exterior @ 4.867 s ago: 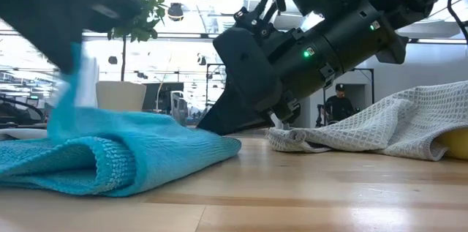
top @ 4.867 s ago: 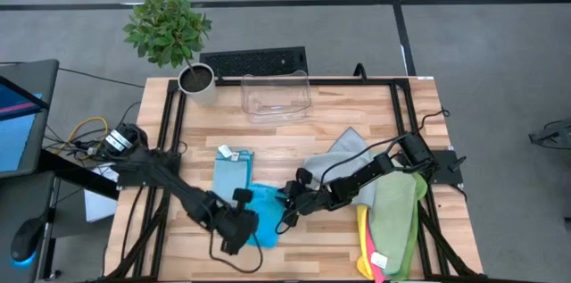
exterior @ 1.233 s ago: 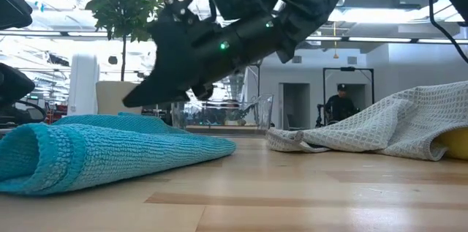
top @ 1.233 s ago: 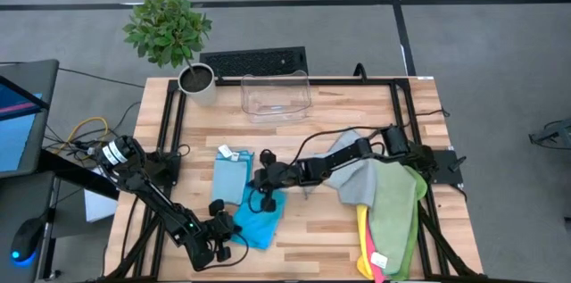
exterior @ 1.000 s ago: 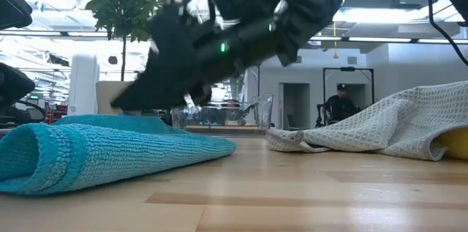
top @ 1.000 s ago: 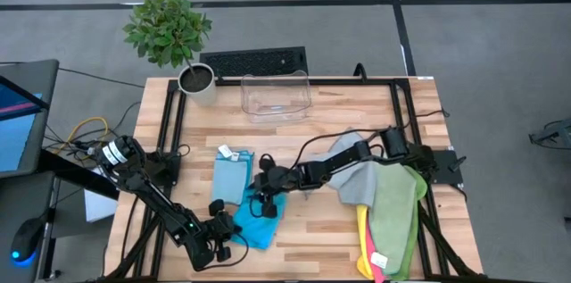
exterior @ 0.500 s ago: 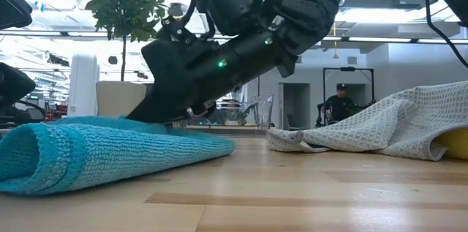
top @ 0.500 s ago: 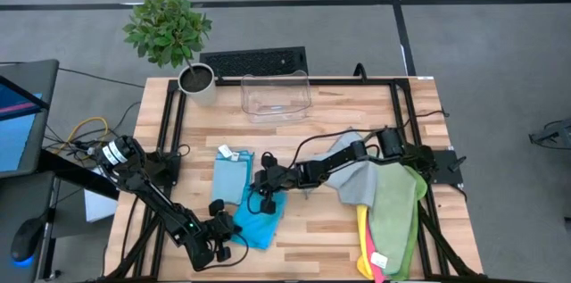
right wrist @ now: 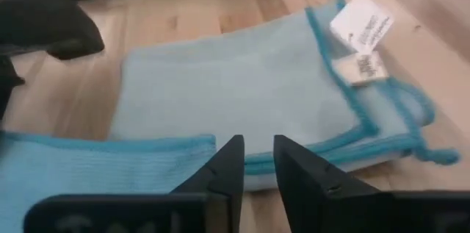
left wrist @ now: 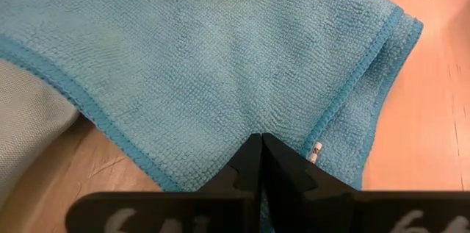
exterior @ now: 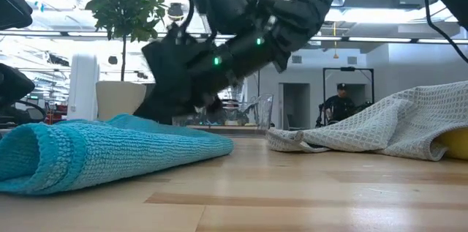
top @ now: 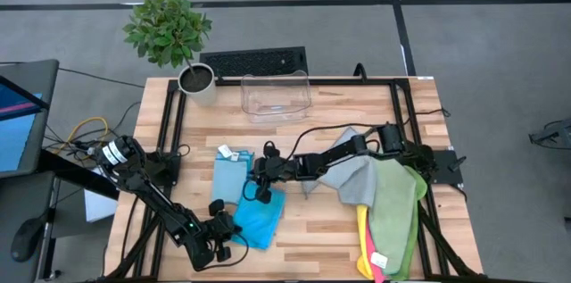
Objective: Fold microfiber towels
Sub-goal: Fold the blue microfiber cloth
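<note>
A teal microfiber towel (top: 259, 216) lies loosely folded on the wooden table, its rolled fold toward the near left (exterior: 29, 159). Beside its far left lies a folded light blue towel (top: 232, 176) with white tags (right wrist: 360, 23). My left gripper (left wrist: 261, 139) is shut, with its tips at the teal towel (left wrist: 220, 56) near the near-left edge (top: 223, 222). My right gripper (right wrist: 255, 145) hovers low over the seam between the teal and light blue towels (top: 257, 185). Its fingers stand a narrow gap apart with nothing between them. My left gripper's shut fingertips (left wrist: 258, 148) point slantwise down at the teal towel's top layer (left wrist: 257, 119), a little in from a stitched edge. The fingers hide the meeting point, so I cannot tell whether they pinch the cloth, press it or only hover. The towel lies flat on the table.
A pile of towels lies at the table's right: grey (top: 352, 171), pale green (top: 397, 207), and yellow and pink (top: 364, 238). A clear plastic bin (top: 275, 95) and a potted plant (top: 196, 82) stand at the far edge. A person stands in the room beyond (exterior: 338, 104).
My right gripper moved over the teal towel's far edge. It then drew a little toward the far left, over the light blue towel, and rolled slightly. The far part of the teal towel now shows a small raised hump in the low view.
</note>
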